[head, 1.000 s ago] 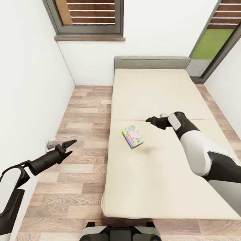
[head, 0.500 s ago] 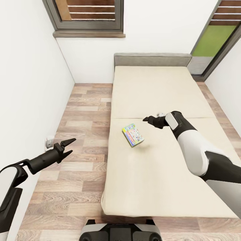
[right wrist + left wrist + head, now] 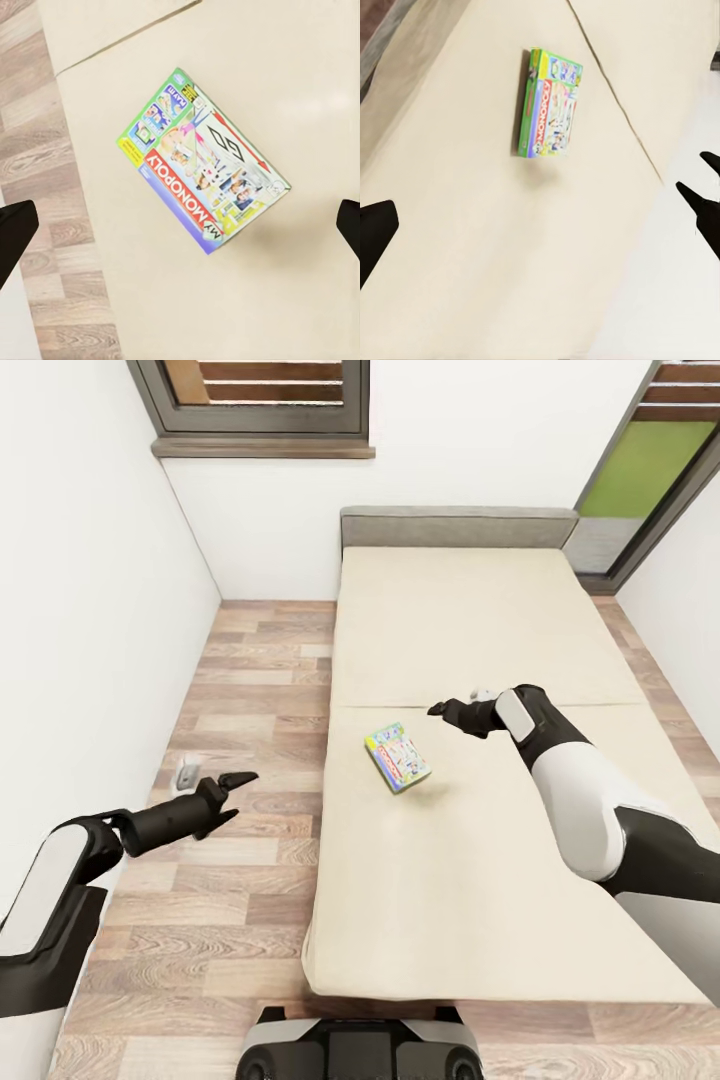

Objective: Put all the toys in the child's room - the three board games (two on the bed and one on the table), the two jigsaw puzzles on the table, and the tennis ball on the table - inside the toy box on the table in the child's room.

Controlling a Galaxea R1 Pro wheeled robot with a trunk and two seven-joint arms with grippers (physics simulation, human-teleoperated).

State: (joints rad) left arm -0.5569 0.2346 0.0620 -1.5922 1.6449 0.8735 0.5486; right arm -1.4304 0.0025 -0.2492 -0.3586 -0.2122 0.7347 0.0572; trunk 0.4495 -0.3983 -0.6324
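One board game [image 3: 397,757], a colourful Monopoly box, lies flat on the beige mattress of the bed [image 3: 480,860], near its left side. My right gripper [image 3: 438,709] hovers open just right of and beyond the box, above the mattress. In the right wrist view the box [image 3: 202,161] sits between the two spread fingertips [image 3: 13,229]. My left gripper [image 3: 243,780] is open over the wood floor, left of the bed and apart from it. The left wrist view shows the box [image 3: 547,103] ahead on the mattress.
The bed has a grey headboard [image 3: 458,526] against the far wall. A white wall [image 3: 90,620] closes in the left side. A dark-framed window [image 3: 260,405] and a door opening [image 3: 640,470] are at the back. My base [image 3: 360,1045] stands at the bed's foot.
The camera view has shifted slightly. My left arm has drawn in and its gripper has moved right, closer to the bed. The right gripper and the board game have hardly moved.
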